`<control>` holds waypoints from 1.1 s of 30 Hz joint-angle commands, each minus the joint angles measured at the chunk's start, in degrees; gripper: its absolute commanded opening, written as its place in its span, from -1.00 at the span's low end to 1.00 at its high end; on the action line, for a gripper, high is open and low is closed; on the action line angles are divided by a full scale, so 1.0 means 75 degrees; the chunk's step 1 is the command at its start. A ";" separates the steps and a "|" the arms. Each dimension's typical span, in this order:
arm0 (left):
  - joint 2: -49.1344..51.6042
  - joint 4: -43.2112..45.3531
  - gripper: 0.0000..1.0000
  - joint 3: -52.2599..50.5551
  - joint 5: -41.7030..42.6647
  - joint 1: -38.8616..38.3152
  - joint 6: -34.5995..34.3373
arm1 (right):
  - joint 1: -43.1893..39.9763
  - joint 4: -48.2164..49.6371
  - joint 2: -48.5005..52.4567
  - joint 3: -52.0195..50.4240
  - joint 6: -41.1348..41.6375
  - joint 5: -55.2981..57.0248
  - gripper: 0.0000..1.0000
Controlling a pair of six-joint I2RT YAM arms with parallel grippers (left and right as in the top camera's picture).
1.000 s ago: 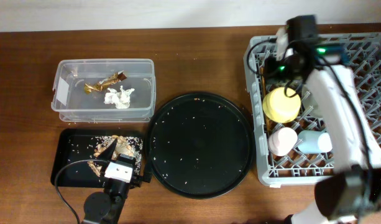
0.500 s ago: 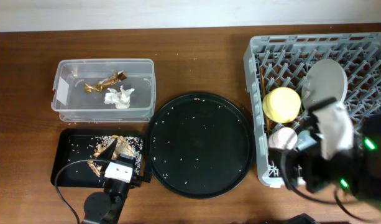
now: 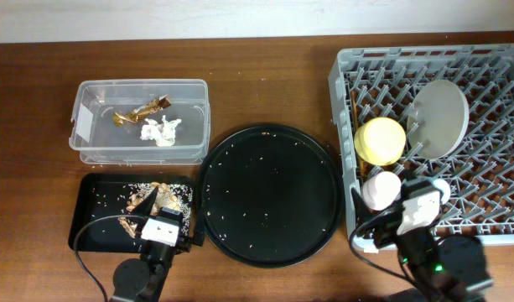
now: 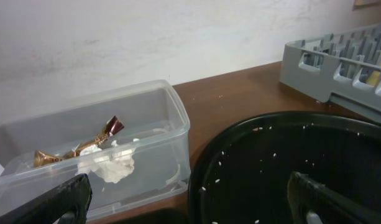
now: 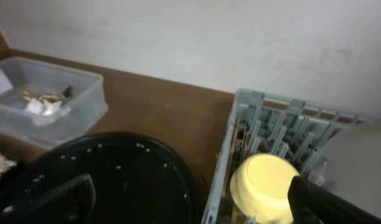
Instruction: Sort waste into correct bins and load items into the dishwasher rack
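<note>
Right gripper (image 5: 190, 202) pulled back to near edge, jaws apart, empty; plate (image 3: 438, 117) now propped in rack (image 3: 491, 59) (loading looks finished); left gripper (image 4: 190, 202) spread too.

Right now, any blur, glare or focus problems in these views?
Overhead: evenly lit and sharp except for the motion-blurred right arm, and the dishwasher rack pegs separate cleanly. Left wrist: the clear tub is reasonably crisp with no strong glare, while the left tool's fingers are dark, soft-edged shapes. Right wrist: soft throughout, and the yellow bowl has smeared edges.
</note>
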 commanded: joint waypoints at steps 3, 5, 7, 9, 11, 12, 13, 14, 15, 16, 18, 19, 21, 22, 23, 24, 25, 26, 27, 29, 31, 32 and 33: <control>-0.0038 -0.0026 0.99 -0.0026 0.0061 -0.0023 0.0099 | -0.0460 0.1020 -0.1632 -0.2238 -0.0044 0.0058 0.97; -0.0038 -0.0026 0.99 -0.0026 0.0061 -0.0023 0.0099 | -0.0627 0.1035 -0.2148 -0.2763 -0.0044 0.0061 0.97; -0.0038 -0.0026 0.99 -0.0026 0.0061 -0.0023 0.0099 | -0.0761 0.1093 -0.2250 -0.3042 -0.0044 0.0058 0.97; -0.0038 -0.0026 0.99 -0.0026 0.0061 -0.0023 0.0099 | -0.0831 0.1370 -0.2256 -0.3366 -0.0044 0.0061 0.97; -0.0038 -0.0026 0.99 -0.0026 0.0061 -0.0023 0.0099 | -0.0831 0.1664 -0.2256 -0.3716 -0.0047 0.0064 0.97; -0.0038 -0.0026 0.99 -0.0026 0.0061 -0.0023 0.0099 | -0.0831 0.1988 -0.2256 -0.3789 -0.0047 0.0064 0.97; -0.0038 -0.0026 0.99 -0.0026 0.0061 -0.0023 0.0099 | -0.0828 0.2238 -0.2256 -0.3888 -0.0047 0.0064 0.97; -0.0038 -0.0026 0.99 -0.0026 0.0061 -0.0023 0.0099 | -0.0831 0.2541 -0.2256 -0.3990 -0.0047 0.0064 0.97; -0.0038 -0.0026 0.99 -0.0026 0.0061 -0.0023 0.0099 | -0.0828 0.2827 -0.2256 -0.4121 -0.0047 0.0064 0.97; -0.0038 -0.0026 0.99 -0.0026 0.0061 -0.0023 0.0099 | -0.0828 0.3316 -0.2256 -0.4339 -0.0050 0.0064 0.97; -0.0038 -0.0026 0.99 -0.0026 0.0061 -0.0023 0.0099 | -0.0831 0.3290 -0.2256 -0.4339 -0.0050 0.0064 0.97; -0.0038 -0.0026 0.99 -0.0026 0.0061 -0.0023 0.0099 | -0.0831 0.3290 -0.2256 -0.4339 -0.0050 0.0064 0.97; -0.0038 -0.0026 0.99 -0.0026 0.0061 -0.0023 0.0099 | -0.0828 0.3290 -0.2253 -0.4339 -0.0050 0.0064 0.96; -0.0038 -0.0026 0.99 -0.0026 0.0061 -0.0023 0.0099 | -0.0828 0.3290 -0.2253 -0.4339 -0.0047 0.0064 0.97; -0.0038 -0.0026 0.99 -0.0026 0.0061 -0.0023 0.0099 | -0.0828 0.3287 -0.2253 -0.4339 -0.0047 0.0064 0.97; -0.0038 -0.0026 1.00 -0.0026 0.0061 -0.0023 0.0099 | -0.0828 0.3287 -0.2253 -0.4339 -0.0050 0.0064 0.97; -0.0038 -0.0026 0.99 -0.0026 0.0061 -0.0023 0.0099 | -0.0828 0.3290 -0.2253 -0.4339 -0.0047 0.0064 0.97; -0.0038 -0.0026 0.99 -0.0026 0.0061 -0.0023 0.0099 | -0.0828 0.3287 -0.2253 -0.4339 -0.0050 0.0064 0.96; -0.0038 -0.0026 0.99 -0.0026 0.0061 -0.0023 0.0099 | -0.0828 0.3287 -0.2253 -0.4339 -0.0050 0.0064 0.97; -0.0038 -0.0026 0.99 -0.0026 0.0061 -0.0023 0.0099 | -0.0828 0.3290 -0.2253 -0.4339 -0.0050 0.0064 0.97; -0.0038 -0.0026 0.99 -0.0026 0.0061 -0.0023 0.0099 | -0.0828 0.3287 -0.2253 -0.4339 -0.0050 0.0064 0.97; -0.0038 -0.0026 0.99 -0.0026 0.0058 -0.0023 0.0099 | -0.0828 0.3287 -0.2253 -0.4339 -0.0050 0.0064 0.97; -0.0038 -0.0026 0.99 -0.0026 0.0061 -0.0023 0.0099 | -0.0828 0.3287 -0.2253 -0.4339 -0.0050 0.0064 0.97</control>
